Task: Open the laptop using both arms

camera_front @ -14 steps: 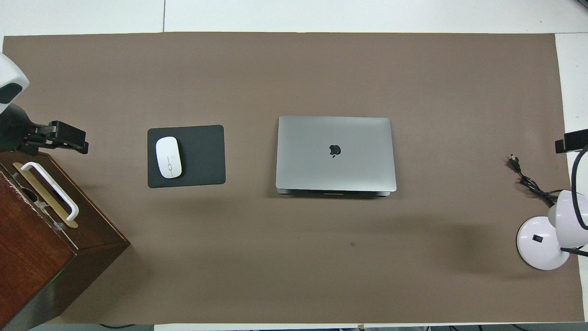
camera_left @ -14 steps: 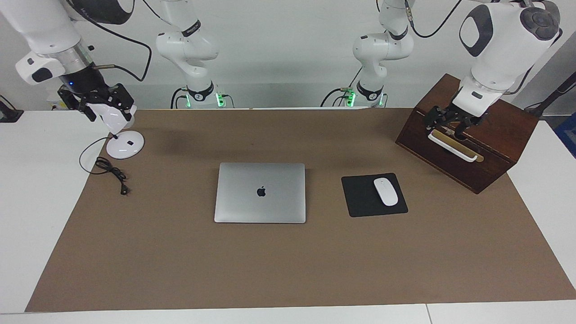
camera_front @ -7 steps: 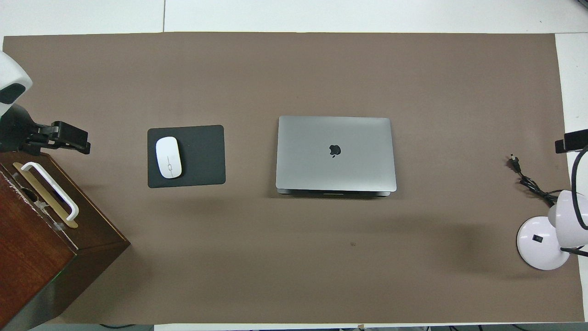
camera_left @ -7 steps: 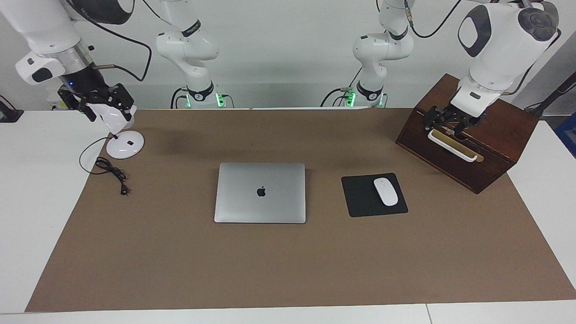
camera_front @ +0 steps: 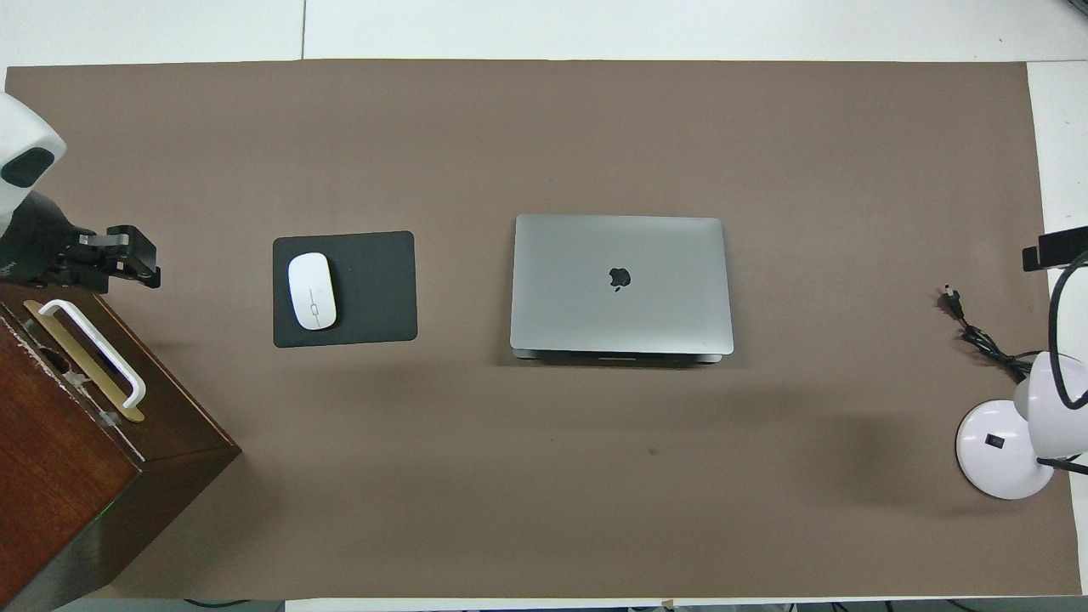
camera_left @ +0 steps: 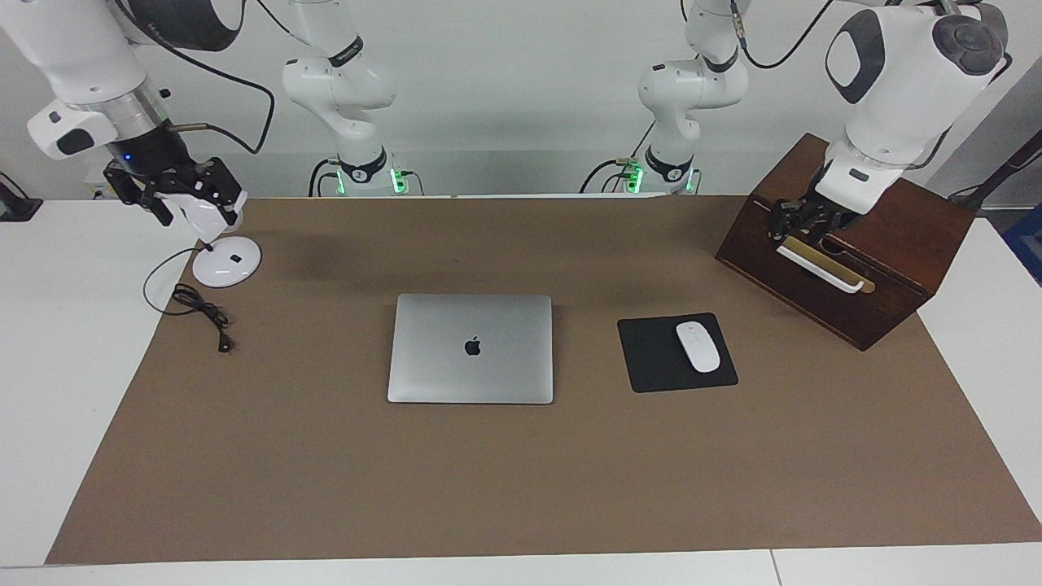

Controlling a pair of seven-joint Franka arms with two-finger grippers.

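Observation:
The laptop lies shut on the brown mat at the table's middle, its silver lid up with the dark apple logo; it also shows in the overhead view. My left gripper hangs over the white handle of the wooden box at the left arm's end of the table, and shows in the overhead view. My right gripper hangs over the white lamp at the right arm's end, and only its tip shows in the overhead view. Both grippers are well away from the laptop.
A black mouse pad with a white mouse lies beside the laptop toward the left arm's end. A dark wooden box with a white handle stands there. A white lamp and a black cable sit at the right arm's end.
My left gripper has shifted slightly over the box handle and turned a little. My right gripper has shifted slightly over the lamp. The laptop has not moved.

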